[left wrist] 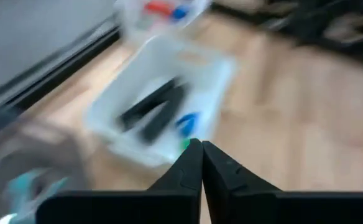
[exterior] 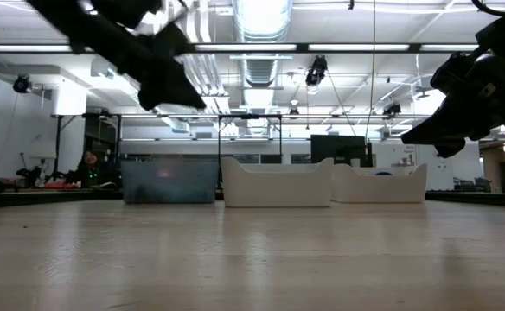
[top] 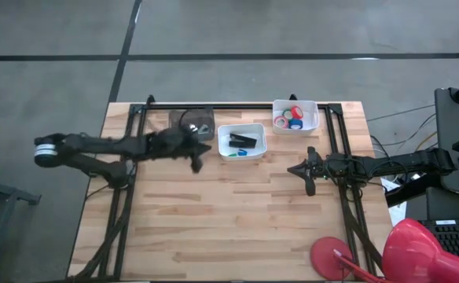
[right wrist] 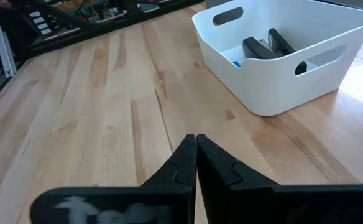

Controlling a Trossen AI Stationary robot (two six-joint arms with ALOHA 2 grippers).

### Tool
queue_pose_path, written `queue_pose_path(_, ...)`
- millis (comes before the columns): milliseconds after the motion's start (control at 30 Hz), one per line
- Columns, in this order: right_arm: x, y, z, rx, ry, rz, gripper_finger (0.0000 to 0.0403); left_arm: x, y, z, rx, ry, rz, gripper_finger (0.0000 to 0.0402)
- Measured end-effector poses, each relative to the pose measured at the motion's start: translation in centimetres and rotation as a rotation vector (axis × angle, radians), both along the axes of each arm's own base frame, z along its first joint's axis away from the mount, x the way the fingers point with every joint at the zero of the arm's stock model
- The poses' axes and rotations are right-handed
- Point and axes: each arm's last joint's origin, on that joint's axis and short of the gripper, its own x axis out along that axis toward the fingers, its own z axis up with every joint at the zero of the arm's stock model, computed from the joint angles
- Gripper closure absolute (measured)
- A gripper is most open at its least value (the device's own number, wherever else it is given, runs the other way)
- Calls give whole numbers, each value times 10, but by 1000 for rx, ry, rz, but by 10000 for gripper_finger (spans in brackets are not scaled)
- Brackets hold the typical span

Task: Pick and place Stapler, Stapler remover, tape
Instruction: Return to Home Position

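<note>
The black stapler [top: 243, 139] lies on the floor of the middle white bin [top: 257, 130], beside a small blue thing [top: 243, 152]; both show blurred in the left wrist view as the stapler [left wrist: 153, 109] and the blue thing [left wrist: 188, 121]. Red, pink and blue tape rolls [top: 291, 118] lie in the far-right white bin [top: 312, 110]; I see a green roll there too. My left gripper [top: 196, 163] hovers shut just left of the middle bin. My right gripper [top: 310, 185] hovers shut above bare wood, right of and nearer than that bin; its wrist view shows the stapler [right wrist: 265, 46] in the bin.
A dark see-through bin [top: 192, 122] stands at the far edge under the left arm. In the low view all three bins stand in a row: dark [exterior: 168, 181], white [exterior: 277, 183], white [exterior: 378, 183]. A red lamp [top: 371, 255] sits off the near-right corner. Bare wood fills the near half.
</note>
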Motion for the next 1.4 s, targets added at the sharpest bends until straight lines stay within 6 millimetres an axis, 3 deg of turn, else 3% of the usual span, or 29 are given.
queue_pose_path(200, 0, 0, 0, 0, 0, 0, 394, -42, -38, -21, 88, -205, -188, 395)
queue_pose_path(400, 0, 0, 0, 0, 0, 0, 394, -83, -50, -30, 80, -407, -263, 395)
queue_pose_path(600, 0, 0, 0, 0, 0, 1, 394, -105, -50, -36, 149, -478, -268, 387)
queue_pose_path(867, 0, 0, 0, 0, 0, 0, 394, -122, -50, -33, 171, -566, -253, 395)
queue_pose_path(1400, 0, 0, 0, 0, 0, 0, 394, -121, -50, -47, 155, -504, -257, 376)
